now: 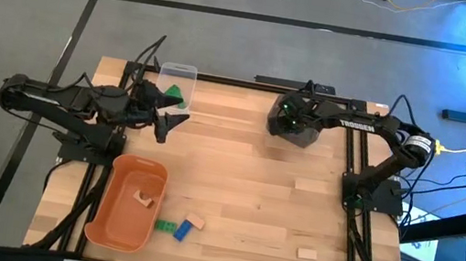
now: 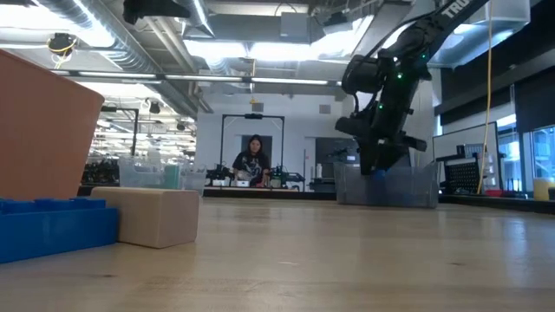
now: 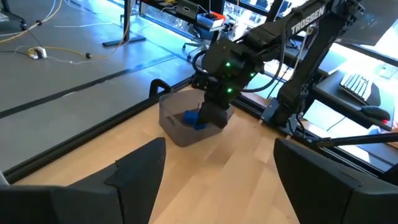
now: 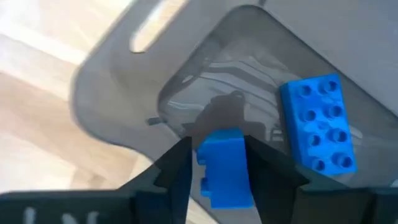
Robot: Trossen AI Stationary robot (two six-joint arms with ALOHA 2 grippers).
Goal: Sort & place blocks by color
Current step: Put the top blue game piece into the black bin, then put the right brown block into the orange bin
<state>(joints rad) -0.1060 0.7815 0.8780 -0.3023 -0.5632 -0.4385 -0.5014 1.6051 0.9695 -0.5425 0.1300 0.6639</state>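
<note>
right gripper [image 4: 216, 163] sits over the dark grey bin [image 1: 293, 132] at the desk's [image 1: 252, 189] far right, fingers [image 4: 177, 165] on either side of a small blue block [image 4: 224, 168], looks held but grip may be loosening. a bigger blue block [image 4: 317, 121] already lies inside.

risk: block hangs on one finger as they part and gets dragged out on retract, or bounces off the wall.

left gripper [image 1: 170, 121] waits wide open by the clear tub [image 1: 178, 71].

remaining blocks lie by the orange tub [image 1: 109, 214].

readable: "trossen" on the right arm.

Blue block [image 4: 225, 167] between fingers [image 4: 177, 167]
</note>
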